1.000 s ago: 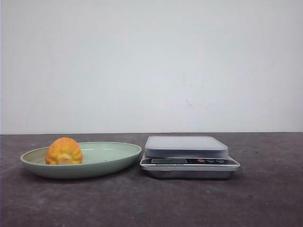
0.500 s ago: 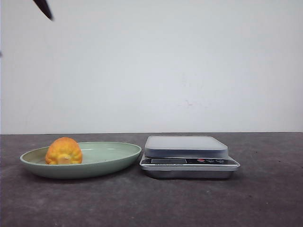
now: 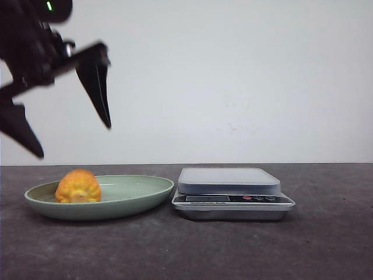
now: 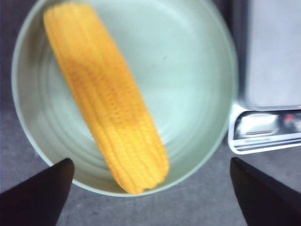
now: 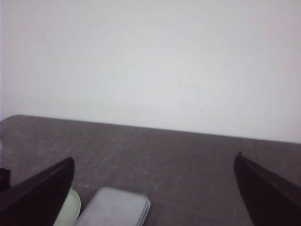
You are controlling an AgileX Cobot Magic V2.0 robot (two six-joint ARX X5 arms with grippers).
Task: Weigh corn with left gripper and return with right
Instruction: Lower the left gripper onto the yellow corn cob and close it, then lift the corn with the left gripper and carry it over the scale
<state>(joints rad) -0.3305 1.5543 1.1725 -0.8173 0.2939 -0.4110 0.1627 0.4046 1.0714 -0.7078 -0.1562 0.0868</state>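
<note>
Corn (image 3: 78, 186) lying in pale green plate (image 3: 131, 195) below wide-open, empty left gripper (image 3: 76, 142), a stubby end in front view but full-length in left wrist view; scale (image 3: 230, 192) beside it on dark table (image 3: 233, 251); white wall (image 3: 233, 81) behind.

Orange-yellow corn (image 4: 106, 110), ribbed rows; pale green plate (image 4: 197, 84); black left gripper (image 3: 73, 137).

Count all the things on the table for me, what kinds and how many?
Corn: 1
Green plate: 1
Scale: 1
Total: 3
</note>
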